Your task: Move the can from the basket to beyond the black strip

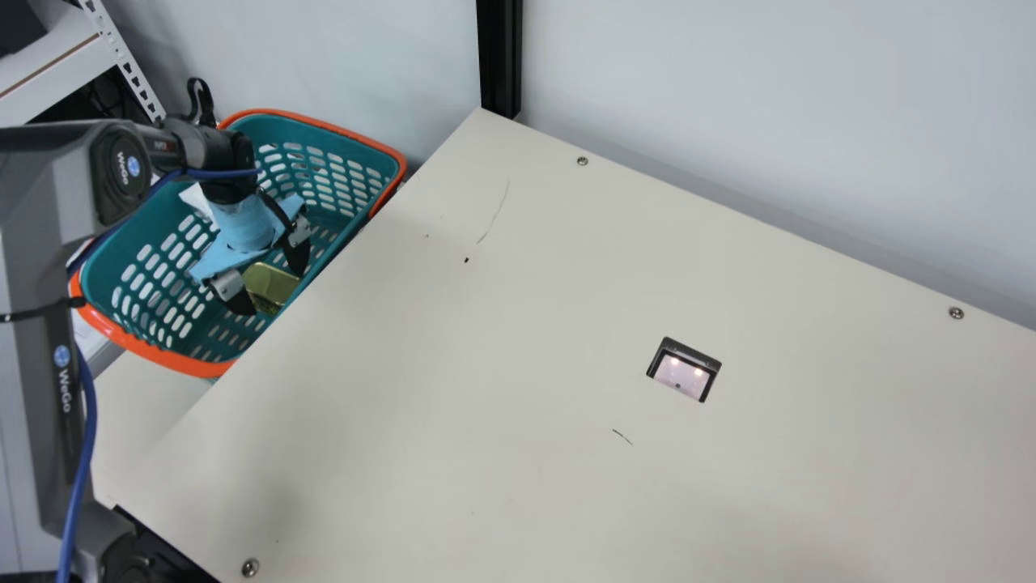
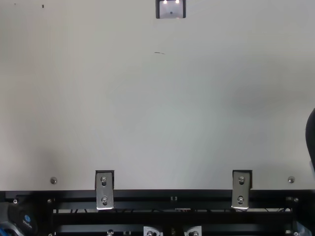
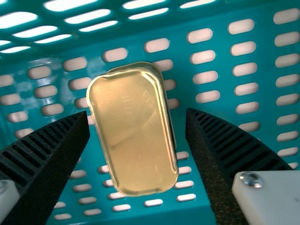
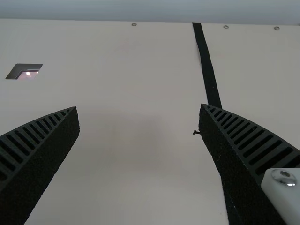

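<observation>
In the main view, your left gripper hangs down inside the teal basket with the orange rim, its jaws standing apart; the gold rectangular can is low in that basket, at the fingers; the cream table runs alongside the basket, and a small recessed window is set in it, well apart from the basket. In the top view, you see the table top, with a black rail and metal brackets along its edge; a dark part at the view's right border is too cut off to name. In the left wrist view, your left gripper is open with nothing gripped; the can lies broad face up on the slotted floor of the basket, between the two ribbed fingers, teal plastic visible on either side of it. In the right wrist view, your right gripper is spread wide and holds nothing, over the table; the black strip crosses the table farther from the basket than the window is.
</observation>
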